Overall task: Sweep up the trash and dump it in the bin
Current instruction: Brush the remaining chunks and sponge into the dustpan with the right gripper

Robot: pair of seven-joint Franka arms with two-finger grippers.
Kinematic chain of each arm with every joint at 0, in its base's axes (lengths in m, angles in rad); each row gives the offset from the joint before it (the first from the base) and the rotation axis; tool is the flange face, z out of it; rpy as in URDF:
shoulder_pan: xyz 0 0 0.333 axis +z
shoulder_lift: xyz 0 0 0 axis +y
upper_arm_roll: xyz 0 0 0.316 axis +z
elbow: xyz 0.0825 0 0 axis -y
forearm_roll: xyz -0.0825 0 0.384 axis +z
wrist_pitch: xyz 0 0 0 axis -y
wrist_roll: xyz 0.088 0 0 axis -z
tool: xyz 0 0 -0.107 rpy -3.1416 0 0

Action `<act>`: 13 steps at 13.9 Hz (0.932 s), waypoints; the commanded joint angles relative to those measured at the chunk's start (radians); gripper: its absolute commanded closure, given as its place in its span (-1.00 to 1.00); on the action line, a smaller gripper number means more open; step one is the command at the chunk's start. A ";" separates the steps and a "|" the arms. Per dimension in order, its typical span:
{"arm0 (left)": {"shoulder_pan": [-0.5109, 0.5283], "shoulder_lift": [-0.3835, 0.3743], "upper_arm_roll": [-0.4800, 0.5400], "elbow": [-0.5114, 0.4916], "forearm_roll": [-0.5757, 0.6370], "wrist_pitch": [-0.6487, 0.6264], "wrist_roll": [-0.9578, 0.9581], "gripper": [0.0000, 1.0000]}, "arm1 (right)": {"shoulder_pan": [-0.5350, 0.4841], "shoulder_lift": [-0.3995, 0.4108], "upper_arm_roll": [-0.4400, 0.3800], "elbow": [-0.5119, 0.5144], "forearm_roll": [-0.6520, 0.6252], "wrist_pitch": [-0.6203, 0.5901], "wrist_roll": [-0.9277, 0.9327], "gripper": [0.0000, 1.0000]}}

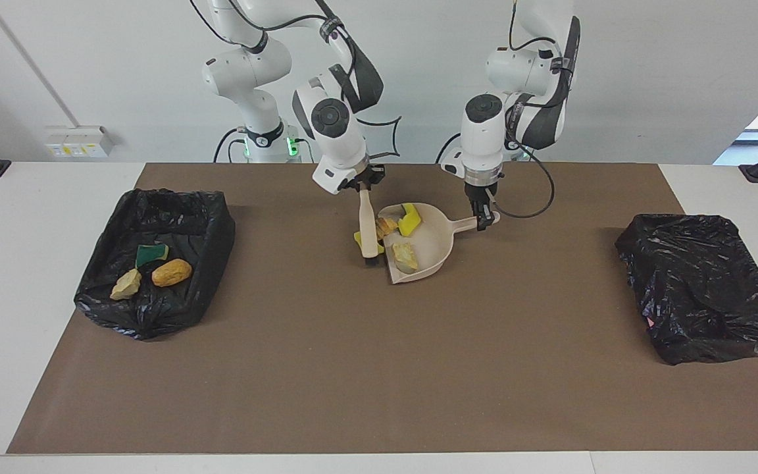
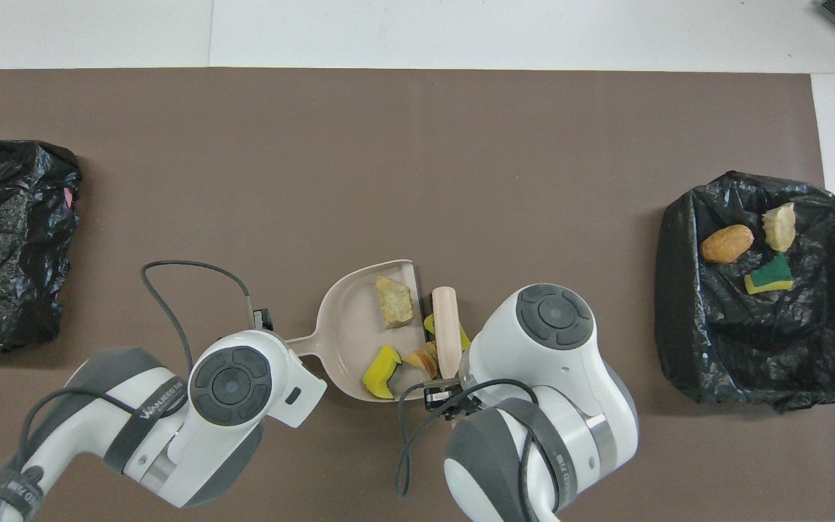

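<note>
Brush [image 1: 369, 227]: clamped in my right gripper [image 1: 360, 186], bristles at dustpan [image 1: 435, 247] mouth; left gripper [image 1: 483, 219] pinches dustpan handle; yellow sponge chunk [image 1: 358, 239] beside brush.

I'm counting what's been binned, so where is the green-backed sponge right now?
The green-backed sponge lies in the black bin at the right arm's end of the table, beside an orange lump and a tan lump.

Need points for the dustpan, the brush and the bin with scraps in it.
dustpan [image 2: 349, 319]: overhead view, bare floor of the pan.
brush [image 1: 367, 227]: facing view, middle of its handle.
bin [image 2: 765, 348]: overhead view, bare black liner.
</note>
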State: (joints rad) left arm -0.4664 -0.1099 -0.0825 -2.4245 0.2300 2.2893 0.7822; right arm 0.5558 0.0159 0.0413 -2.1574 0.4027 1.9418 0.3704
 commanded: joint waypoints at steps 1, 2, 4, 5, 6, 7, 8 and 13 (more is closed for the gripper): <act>-0.015 0.012 0.009 0.013 -0.014 0.016 -0.012 1.00 | 0.022 -0.001 -0.003 0.034 0.086 0.019 0.045 1.00; -0.015 0.012 0.009 0.013 -0.014 0.016 -0.011 1.00 | 0.022 -0.011 -0.003 0.054 0.106 0.011 0.068 1.00; -0.015 0.013 0.009 0.013 -0.014 0.019 -0.011 1.00 | 0.012 -0.057 -0.011 0.079 0.168 -0.004 0.087 1.00; -0.015 0.013 0.009 0.013 -0.014 0.019 -0.011 1.00 | 0.006 -0.079 -0.020 0.086 0.188 -0.024 0.085 1.00; -0.015 0.013 0.009 0.013 -0.014 0.019 -0.011 1.00 | -0.011 -0.085 -0.023 0.106 0.197 -0.046 0.081 1.00; -0.015 0.013 0.009 0.013 -0.014 0.021 -0.012 1.00 | -0.034 -0.086 -0.023 0.134 0.205 -0.075 0.081 1.00; -0.015 0.013 0.009 0.013 -0.015 0.032 -0.014 1.00 | -0.051 -0.086 -0.023 0.161 0.217 -0.098 0.082 1.00; -0.015 0.016 0.009 0.030 -0.015 0.006 -0.012 1.00 | -0.132 -0.132 -0.040 0.188 -0.067 -0.283 0.030 1.00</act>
State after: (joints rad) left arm -0.4664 -0.1074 -0.0826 -2.4235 0.2295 2.3041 0.7822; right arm 0.4463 -0.0930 -0.0057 -1.9538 0.4490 1.6952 0.4351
